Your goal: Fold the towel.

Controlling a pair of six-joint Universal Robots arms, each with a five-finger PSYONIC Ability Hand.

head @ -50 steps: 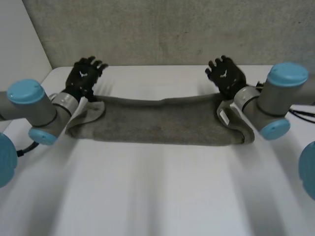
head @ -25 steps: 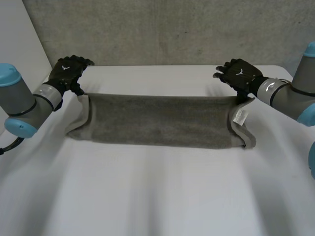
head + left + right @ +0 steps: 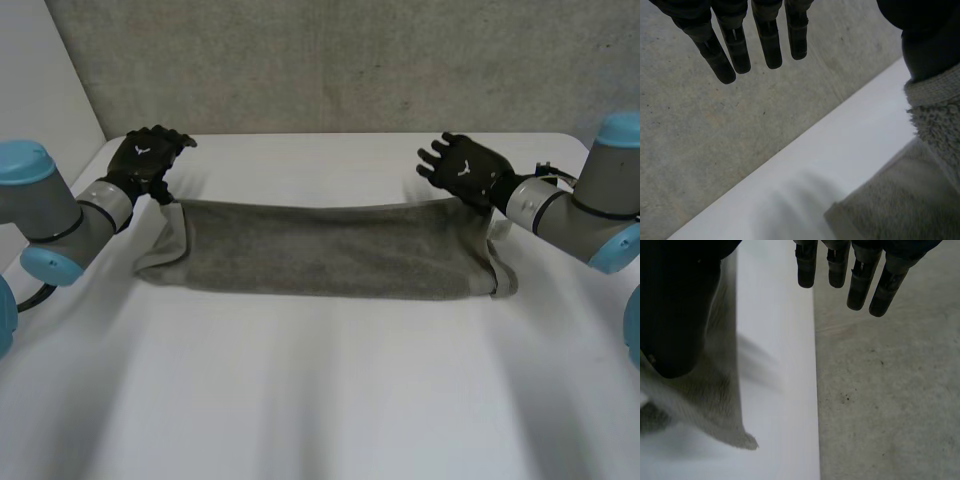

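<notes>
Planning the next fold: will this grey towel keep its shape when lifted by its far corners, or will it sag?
Likely floppy: the towel hangs limp at both ends from its raised far corners, by the left hand and right hand. Its thick looped pile suggests it grips rather than slips.

The left hand (image 3: pixel 767 42) reaches out with its fingers (image 3: pixel 735 47) straight and side by side, touching nothing, their tips over a grey speckled surface (image 3: pixel 715 145) that lies beyond the edge of the white bench (image 3: pixel 840 165). The thumb (image 3: pixel 927 45) stands apart from the fingers, and a hemmed edge of the grey towel (image 3: pixel 920 190) sits right against its tip. From there the towel's looped pile hangs down and spreads onto the bench, ending in a squared corner.
</notes>
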